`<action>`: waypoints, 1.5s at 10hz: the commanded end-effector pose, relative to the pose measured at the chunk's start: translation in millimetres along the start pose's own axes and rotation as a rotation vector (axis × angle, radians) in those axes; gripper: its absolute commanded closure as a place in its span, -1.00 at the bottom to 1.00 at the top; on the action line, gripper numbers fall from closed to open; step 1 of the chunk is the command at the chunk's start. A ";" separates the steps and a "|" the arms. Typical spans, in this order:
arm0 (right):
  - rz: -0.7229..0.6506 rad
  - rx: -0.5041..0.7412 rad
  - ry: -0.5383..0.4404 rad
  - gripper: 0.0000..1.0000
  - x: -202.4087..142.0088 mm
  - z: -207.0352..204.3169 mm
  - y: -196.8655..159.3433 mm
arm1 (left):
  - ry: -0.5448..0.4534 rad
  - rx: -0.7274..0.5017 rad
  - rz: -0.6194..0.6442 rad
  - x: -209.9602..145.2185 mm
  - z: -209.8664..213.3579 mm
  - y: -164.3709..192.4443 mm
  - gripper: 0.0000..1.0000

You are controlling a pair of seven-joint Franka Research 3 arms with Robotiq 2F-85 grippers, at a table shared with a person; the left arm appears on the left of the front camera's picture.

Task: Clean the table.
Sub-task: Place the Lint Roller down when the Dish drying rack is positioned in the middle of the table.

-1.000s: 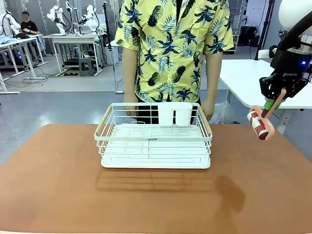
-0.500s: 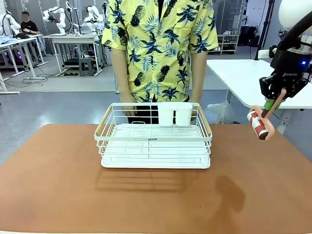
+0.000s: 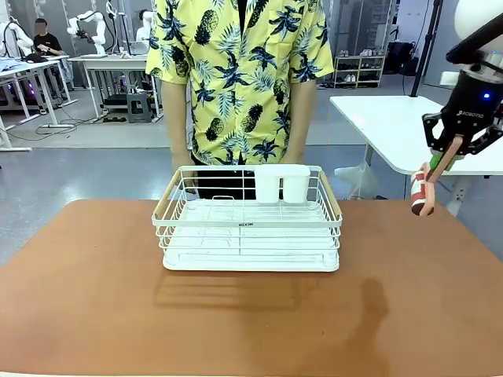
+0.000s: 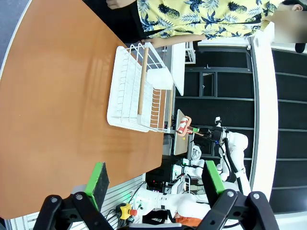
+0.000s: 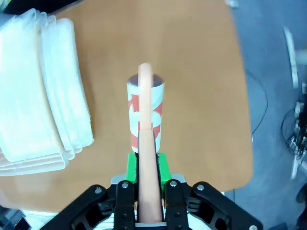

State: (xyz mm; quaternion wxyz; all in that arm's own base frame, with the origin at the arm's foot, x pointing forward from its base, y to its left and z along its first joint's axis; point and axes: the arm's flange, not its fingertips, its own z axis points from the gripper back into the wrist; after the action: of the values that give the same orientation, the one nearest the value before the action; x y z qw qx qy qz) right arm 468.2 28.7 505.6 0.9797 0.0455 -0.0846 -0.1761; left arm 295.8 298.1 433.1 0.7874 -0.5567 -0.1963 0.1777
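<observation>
A: How far along was the cleaning?
B: Barely begun, I'd judge. The right hand (image 3: 441,162) pinched the handle of a red-and-white roller (image 3: 422,196), aloft over the table (image 3: 94,290) at its far right edge.
A: And the left hand (image 4: 153,179)?
B: Spread, holding nothing (a white rack (image 3: 248,222) sat mid-table).

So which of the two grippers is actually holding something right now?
The right gripper: it is shut on the lint roller's handle. The left gripper stands open, with nothing between its pads.
</observation>
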 end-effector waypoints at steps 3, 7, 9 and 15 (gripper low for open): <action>-0.750 0.014 0.006 0.59 31.0 -16.6 29.9 | -0.005 -0.014 -0.005 -2.7 1.5 0.0 -1.00; -0.987 0.197 -0.052 0.59 33.1 -58.3 18.9 | -0.005 -0.014 -0.005 -2.7 1.5 0.0 -1.00; -1.033 0.201 -0.053 0.59 33.8 -62.9 10.8 | -0.005 -0.014 -0.005 -2.7 1.5 0.0 -1.00; -1.111 0.294 -0.123 0.59 12.9 -117.8 -12.8 | -0.005 -0.014 -0.005 -2.7 1.5 0.0 -1.00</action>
State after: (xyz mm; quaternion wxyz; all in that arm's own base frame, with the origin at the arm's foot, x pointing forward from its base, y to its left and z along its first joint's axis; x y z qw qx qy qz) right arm 505.9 11.1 408.5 0.7357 0.1884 -0.1082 -0.6415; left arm 295.8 298.1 433.1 0.7874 -0.5567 -0.1963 0.1777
